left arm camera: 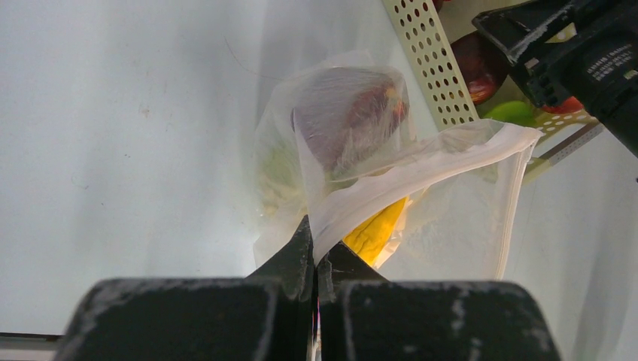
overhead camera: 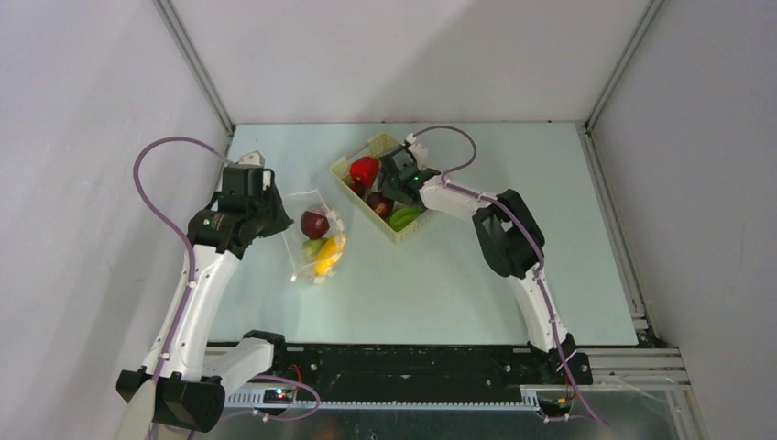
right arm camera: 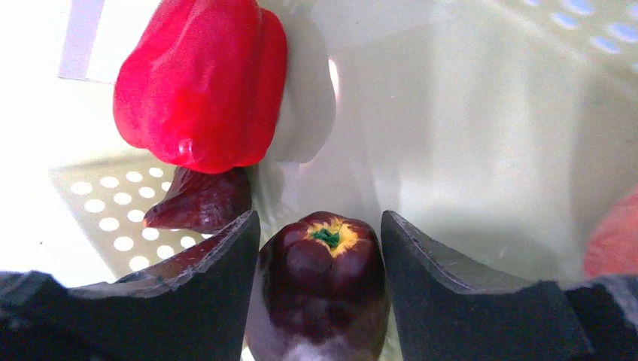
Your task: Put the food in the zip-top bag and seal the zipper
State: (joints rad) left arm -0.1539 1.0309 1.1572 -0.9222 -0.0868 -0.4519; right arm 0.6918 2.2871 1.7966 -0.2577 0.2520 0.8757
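Observation:
The zip-top bag (overhead camera: 316, 240) lies left of centre, holding food: a dark purple piece (overhead camera: 314, 223), a green one (overhead camera: 312, 246) and a yellow one (overhead camera: 325, 261). My left gripper (overhead camera: 275, 209) is shut on the zip-top bag's (left arm camera: 451, 218) mouth edge, where the zipper (left arm camera: 436, 162) runs as a pale band; this gripper's (left arm camera: 317, 252) jaws pinch the film. My right gripper (overhead camera: 389, 188) reaches into the basket (overhead camera: 344, 168). In the right wrist view the right gripper (right arm camera: 319, 218) is shut on a dark purple fruit (right arm camera: 323, 278), with both fingers against its sides.
In the pale yellow basket (right arm camera: 113, 226) also lie a red pepper (right arm camera: 203, 83), a dark red piece (right arm camera: 199, 203), a green piece (overhead camera: 405, 217) and a reddish piece (right arm camera: 613, 241) at the right edge. The basket's perforated wall (left arm camera: 432, 60) stands just beyond the bag.

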